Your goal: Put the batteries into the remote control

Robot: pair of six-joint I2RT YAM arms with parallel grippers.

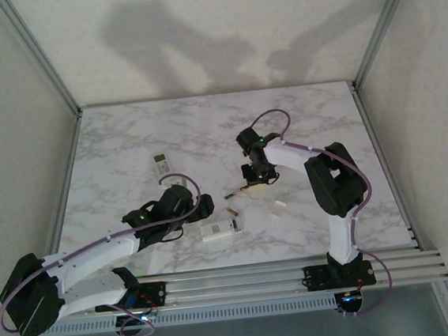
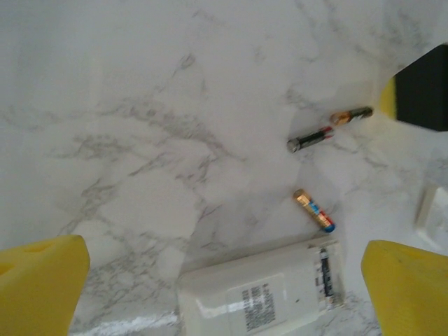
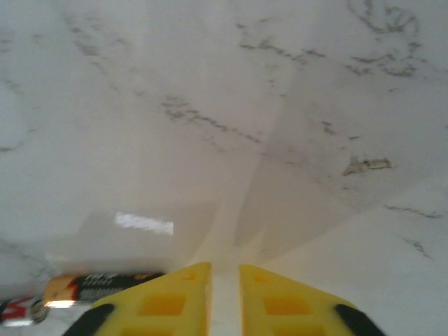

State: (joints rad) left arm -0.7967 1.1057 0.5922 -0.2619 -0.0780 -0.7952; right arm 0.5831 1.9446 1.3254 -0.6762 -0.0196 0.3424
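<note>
Yellow-padded, my left pincer (image 2: 224, 245) is wide open and empty above the white remote (image 2: 262, 290), where one battery (image 2: 324, 274) already sits. My right pincer (image 3: 225, 271), nearly closed on nothing, is beside the loose battery (image 3: 98, 288) farthest from the remote. Next, I think, I must open and straddle it.

Soft lighting is casting large arm shadows on the back wall (image 1: 216, 2); the right wrist view is showing blur and lower-left glare.
</note>
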